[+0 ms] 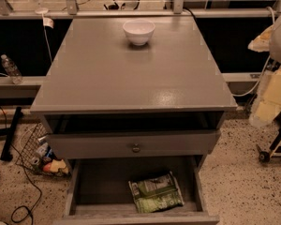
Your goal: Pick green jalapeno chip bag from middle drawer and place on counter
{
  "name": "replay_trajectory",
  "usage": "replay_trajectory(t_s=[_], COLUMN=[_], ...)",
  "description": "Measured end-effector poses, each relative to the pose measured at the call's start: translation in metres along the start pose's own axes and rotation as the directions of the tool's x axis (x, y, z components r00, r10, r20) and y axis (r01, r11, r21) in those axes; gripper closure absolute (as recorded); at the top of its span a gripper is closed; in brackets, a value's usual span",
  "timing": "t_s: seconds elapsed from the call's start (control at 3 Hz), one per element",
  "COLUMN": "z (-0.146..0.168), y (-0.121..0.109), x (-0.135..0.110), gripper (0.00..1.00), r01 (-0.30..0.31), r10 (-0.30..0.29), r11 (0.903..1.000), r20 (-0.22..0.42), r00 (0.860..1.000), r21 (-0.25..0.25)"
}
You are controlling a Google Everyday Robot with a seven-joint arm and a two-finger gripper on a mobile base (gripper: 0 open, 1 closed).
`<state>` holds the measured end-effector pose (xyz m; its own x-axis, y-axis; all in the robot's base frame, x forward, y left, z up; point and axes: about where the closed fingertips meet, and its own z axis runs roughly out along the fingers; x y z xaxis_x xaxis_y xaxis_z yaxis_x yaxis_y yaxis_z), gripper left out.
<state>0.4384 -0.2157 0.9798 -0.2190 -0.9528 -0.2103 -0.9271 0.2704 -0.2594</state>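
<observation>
The green jalapeno chip bag (156, 192) lies flat on the floor of the open middle drawer (91, 186), right of centre and near its front wall. The counter (131, 78) is the grey cabinet top above it. A white bowl (139, 31) stands on the counter at the back centre. My arm shows as a pale shape at the right edge of the view. My gripper (261, 116) hangs at its lower end, right of the cabinet, well above counter height and well away from the bag.
The shallower drawer above, with a small round knob (136, 148), is pulled partly out over the middle drawer. A wire basket of items (42, 156) and cables lie on the floor at the left. A plastic bottle (11, 69) stands on a ledge at the left. A wheeled base (271, 151) is at the right.
</observation>
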Motion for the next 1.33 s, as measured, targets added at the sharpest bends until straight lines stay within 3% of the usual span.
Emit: replay_trajectory(t_s=[0.33,0.67,1.0,1.33], z=[0.000,0.023,0.071,0.106], y=[0.000,0.003,0.016,0.029], x=[0.000,0.006,0.022,0.041], gripper=[0.00,0.00,0.00,0.00], r01=[0.000,-0.054,-0.180,-0.268], r10=[0.000,0.054,0.183,0.277], r11=[1.0000,0.9985,0.9825,0.9595], r20=[0.000,0.016,0.049,0.113], r00=[1.000,0.998,0.982,0.954], r21=[0.000,-0.007,-0.047,-0.088])
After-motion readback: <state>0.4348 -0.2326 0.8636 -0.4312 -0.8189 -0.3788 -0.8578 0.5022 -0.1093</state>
